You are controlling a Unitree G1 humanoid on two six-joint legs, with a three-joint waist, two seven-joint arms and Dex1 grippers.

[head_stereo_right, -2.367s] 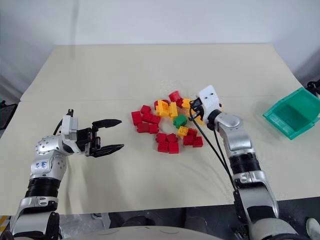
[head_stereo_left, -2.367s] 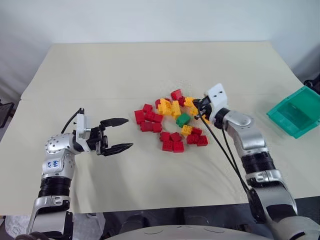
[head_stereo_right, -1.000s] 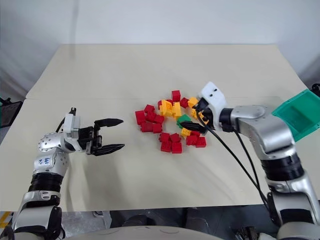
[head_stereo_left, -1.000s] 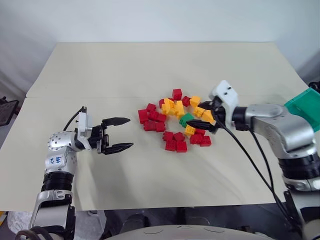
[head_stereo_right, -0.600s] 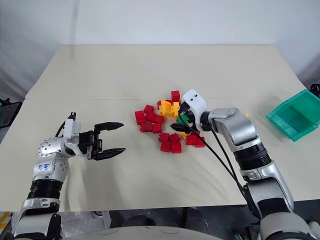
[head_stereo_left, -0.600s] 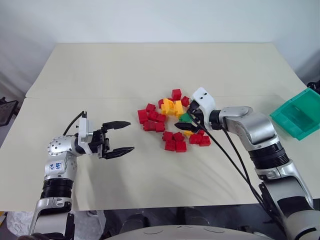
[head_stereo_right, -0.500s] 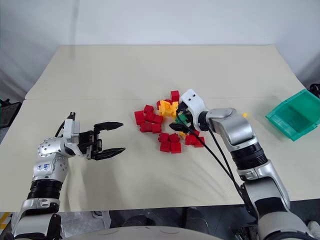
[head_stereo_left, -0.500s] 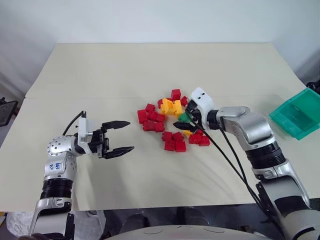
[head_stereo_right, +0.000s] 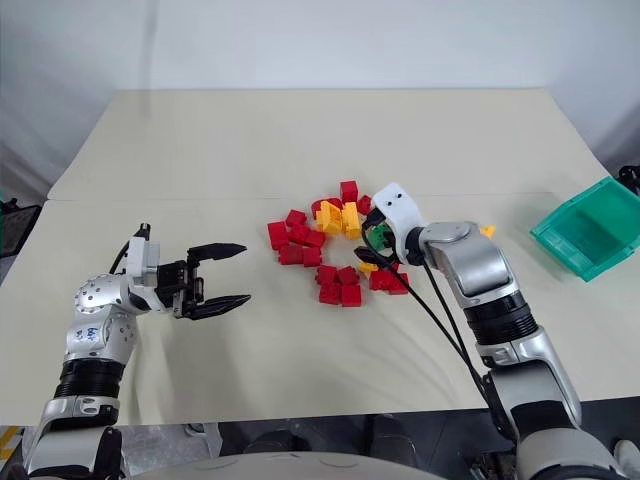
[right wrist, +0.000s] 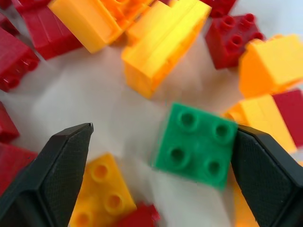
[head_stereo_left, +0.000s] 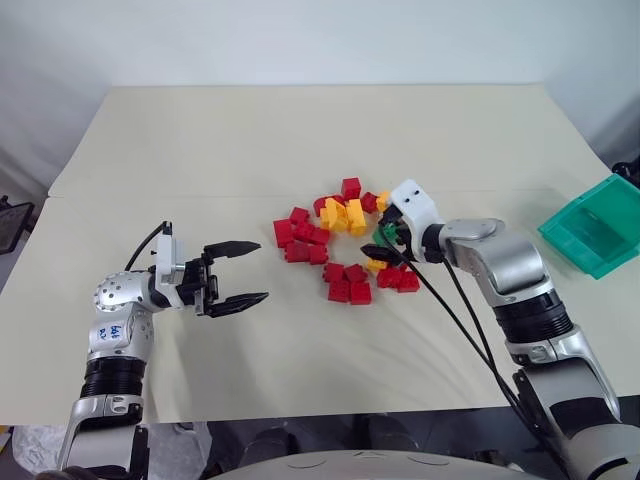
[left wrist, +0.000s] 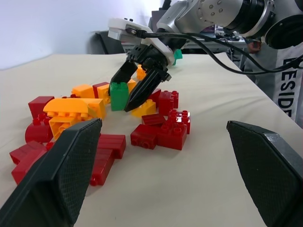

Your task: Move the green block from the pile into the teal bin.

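Since half a second ago, right gripper (head_stereo_left: 383,243) lowered spread-jawed around the green block (right wrist: 198,144), studs up, squarish, inside the pile (head_stereo_left: 340,240), yellow bricks (head_stereo_left: 345,215) crowding at 12 o'clock, teal bin (head_stereo_left: 592,228) far at 3 o'clock; left gripper (head_stereo_left: 240,275) spread, empty.

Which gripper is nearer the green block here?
Right. The right gripper is open with its fingers either side of the green block; the left gripper hovers open well beyond the pile.
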